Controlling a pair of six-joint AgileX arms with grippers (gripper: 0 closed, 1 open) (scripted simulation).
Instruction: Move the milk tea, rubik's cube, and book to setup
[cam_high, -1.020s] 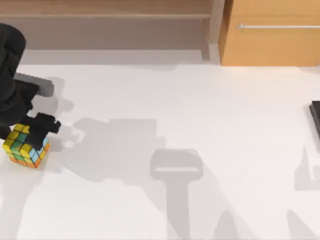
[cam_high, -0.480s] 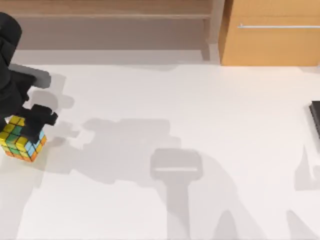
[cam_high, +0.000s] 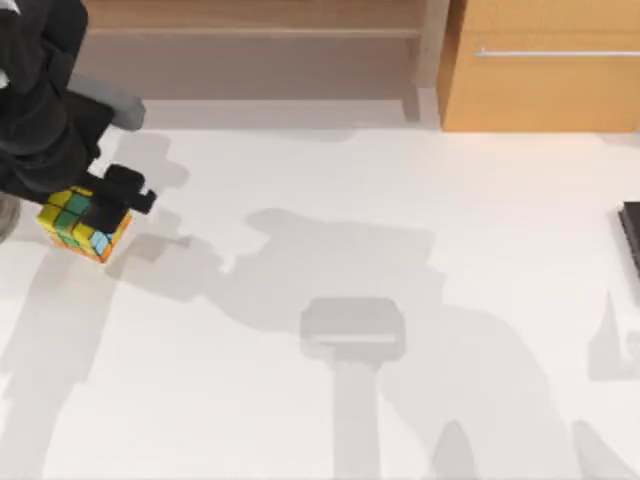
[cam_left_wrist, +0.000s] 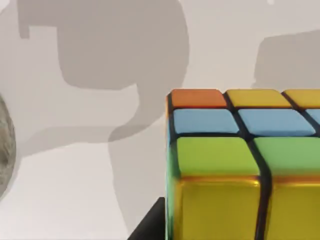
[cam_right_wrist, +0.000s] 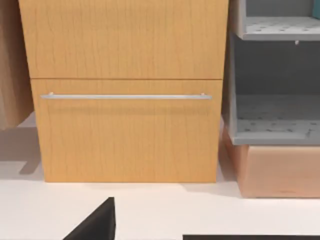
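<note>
You saw glossy plastic stickers on the rubik's cube (cam_left_wrist: 240, 165), a matt white table (cam_high: 400, 400), a wood-grain cabinet (cam_right_wrist: 125, 90).

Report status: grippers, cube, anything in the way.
Left gripper shut on the rubik's cube, at the table's left edge, apparently lifted. Right arm parked facing the wooden drawer. A round grey object near the cube.

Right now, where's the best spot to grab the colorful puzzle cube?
Probably by two opposite flat sides, coming down from above. The rubik's cube has flat, parallel faces that suit two fingers. The left gripper is over it at the table's left side in the top view.
</note>
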